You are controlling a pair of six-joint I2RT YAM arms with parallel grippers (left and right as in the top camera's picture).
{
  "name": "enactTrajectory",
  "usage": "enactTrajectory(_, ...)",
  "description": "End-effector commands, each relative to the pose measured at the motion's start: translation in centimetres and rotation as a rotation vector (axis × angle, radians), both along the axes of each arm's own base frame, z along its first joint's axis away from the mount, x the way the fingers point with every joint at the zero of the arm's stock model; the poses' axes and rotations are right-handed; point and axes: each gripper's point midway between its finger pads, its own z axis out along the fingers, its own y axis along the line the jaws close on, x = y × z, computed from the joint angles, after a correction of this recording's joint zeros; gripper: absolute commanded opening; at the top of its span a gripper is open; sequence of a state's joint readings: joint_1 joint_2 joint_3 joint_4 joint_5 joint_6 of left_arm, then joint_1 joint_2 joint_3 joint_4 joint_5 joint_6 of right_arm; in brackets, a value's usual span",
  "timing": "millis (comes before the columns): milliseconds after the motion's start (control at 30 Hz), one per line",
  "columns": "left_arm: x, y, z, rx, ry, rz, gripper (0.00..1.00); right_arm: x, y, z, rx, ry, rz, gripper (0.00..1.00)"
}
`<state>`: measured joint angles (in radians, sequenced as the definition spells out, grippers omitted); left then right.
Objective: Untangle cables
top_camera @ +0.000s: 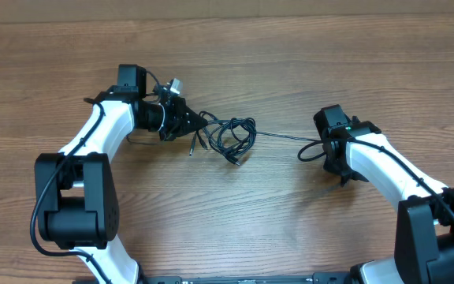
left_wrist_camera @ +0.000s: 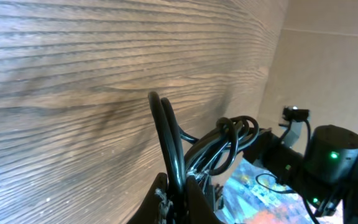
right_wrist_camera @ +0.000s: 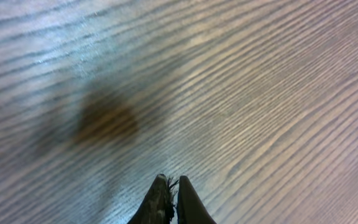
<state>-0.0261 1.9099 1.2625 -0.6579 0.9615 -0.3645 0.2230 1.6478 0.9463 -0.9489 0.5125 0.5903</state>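
Note:
The cables (top_camera: 233, 136) lie as a small knot of thin black loops at mid-table, with plug ends trailing toward the near side. My left gripper (top_camera: 203, 121) is at the knot's left edge, shut on the cables. In the left wrist view a doubled black strand (left_wrist_camera: 165, 134) rises from between the fingertips of the left gripper (left_wrist_camera: 180, 180), and more loops (left_wrist_camera: 232, 138) lie behind it. One thin strand (top_camera: 286, 136) runs right to a loop beside my right wrist. The right gripper (top_camera: 343, 177) points down at the table. In its own view the right gripper (right_wrist_camera: 171, 179) is shut, with no cable visible between the fingers.
The wooden table (top_camera: 290, 63) stretches all round the knot. The right arm (left_wrist_camera: 331, 158), with a green light, shows beyond the loops in the left wrist view. Both arm bases (top_camera: 73, 209) stand at the near edge.

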Motion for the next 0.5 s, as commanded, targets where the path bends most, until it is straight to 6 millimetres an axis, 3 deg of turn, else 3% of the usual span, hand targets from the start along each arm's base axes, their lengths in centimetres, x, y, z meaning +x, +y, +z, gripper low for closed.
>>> enactTrajectory(0,1.0,2.8,-1.8,0.126,-0.023,0.054,0.04,0.1,-1.1,-0.1,-0.015,-0.015,-0.040,0.04)
enactTrajectory(233,1.5,4.4,-3.5,0.285,-0.063,0.055,0.04,1.4,5.0,-1.5,0.337,0.021,0.127,0.04)
enactTrajectory(467,1.8,3.6,-3.4,0.318,-0.217,-0.075,0.04,3.6,12.3,2.6,0.713,0.013,0.390,0.04)
